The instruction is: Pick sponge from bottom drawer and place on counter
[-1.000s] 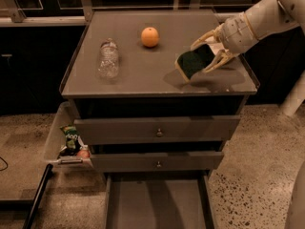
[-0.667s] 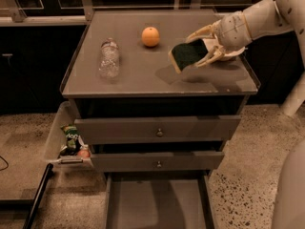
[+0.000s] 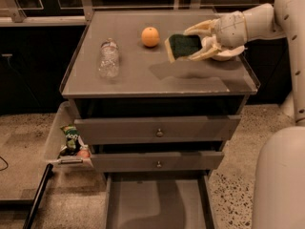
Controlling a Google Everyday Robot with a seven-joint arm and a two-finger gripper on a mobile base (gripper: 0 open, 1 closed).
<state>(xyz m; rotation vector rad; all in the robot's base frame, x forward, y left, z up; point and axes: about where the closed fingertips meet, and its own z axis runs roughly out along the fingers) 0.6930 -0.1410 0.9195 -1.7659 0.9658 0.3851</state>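
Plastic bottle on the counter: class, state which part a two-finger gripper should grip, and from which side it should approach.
Probably mid-body, from straight above, closing across its width: the plastic bottle lies on its side on the counter, long axis front to back. The gripper, over the counter's right part, holds the sponge.

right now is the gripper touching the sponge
Touching. The camera view shows the gripper clamping the sponge between its upper and lower fingers, over the counter.
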